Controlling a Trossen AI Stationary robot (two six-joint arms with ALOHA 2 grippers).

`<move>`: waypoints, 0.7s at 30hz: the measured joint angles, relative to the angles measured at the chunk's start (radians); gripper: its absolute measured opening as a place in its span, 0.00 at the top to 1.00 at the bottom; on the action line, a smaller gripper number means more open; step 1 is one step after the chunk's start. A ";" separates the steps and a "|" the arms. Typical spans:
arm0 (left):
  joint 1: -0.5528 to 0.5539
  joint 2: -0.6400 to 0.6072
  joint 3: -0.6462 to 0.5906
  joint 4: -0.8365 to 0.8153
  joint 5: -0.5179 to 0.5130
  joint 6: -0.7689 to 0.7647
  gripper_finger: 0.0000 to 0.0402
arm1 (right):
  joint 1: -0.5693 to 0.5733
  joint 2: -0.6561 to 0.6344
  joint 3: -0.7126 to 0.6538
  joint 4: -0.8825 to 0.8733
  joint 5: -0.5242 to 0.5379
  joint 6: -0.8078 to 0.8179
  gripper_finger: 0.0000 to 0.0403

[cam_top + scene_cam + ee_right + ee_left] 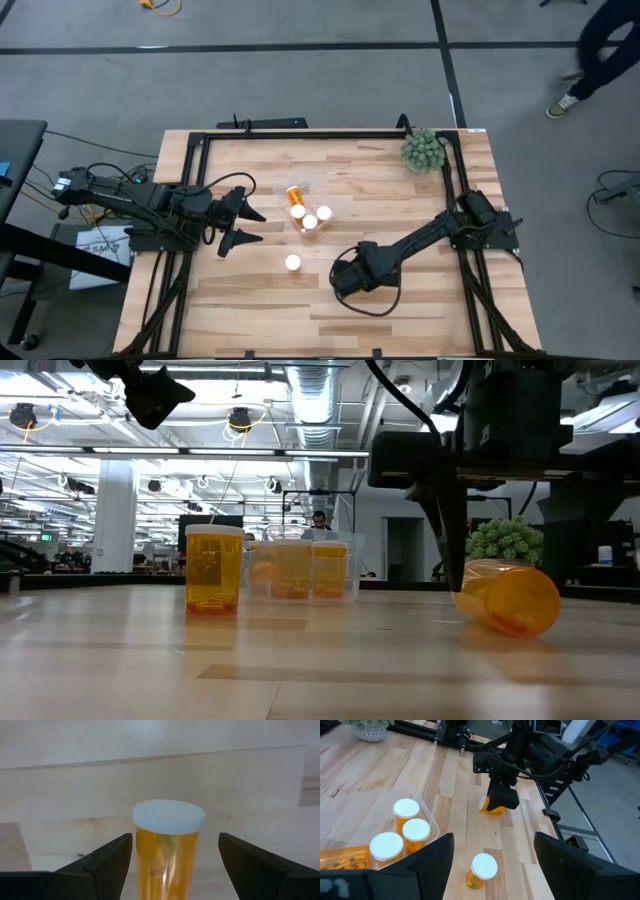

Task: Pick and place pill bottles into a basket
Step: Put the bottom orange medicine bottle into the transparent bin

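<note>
The clear basket (311,212) stands mid-table. It holds three upright white-capped orange pill bottles (406,810) and one lying bottle (295,193). A lone bottle (292,263) stands on its base on the table nearer the front, and it also shows in the low view (213,568). Another bottle (167,847) lies on its side on the wood and shows in the low view (507,597). My right gripper (175,837) is open, pointing down, with one finger on each side of this lying bottle and gaps showing. My left gripper (258,225) is open and empty, left of the basket.
A green spiky plant ball (423,150) sits at the far right corner. A dark frame (300,133) runs along the table's far and side edges. Bare wood lies along the near edge. A person's legs (600,50) show on the floor beyond the far right.
</note>
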 joint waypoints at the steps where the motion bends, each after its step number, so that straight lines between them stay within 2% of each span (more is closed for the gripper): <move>1: 0.000 0.000 0.000 0.000 0.000 0.000 0.34 | -0.004 0.000 0.000 0.001 0.000 -0.005 0.28; 11: 0.000 0.000 0.000 0.000 0.000 0.004 0.34 | -0.054 0.000 0.000 0.002 0.011 -0.100 0.28; 21: 0.000 0.000 0.000 0.001 0.007 -0.002 0.34 | -0.041 0.000 0.000 0.024 0.014 -0.098 0.28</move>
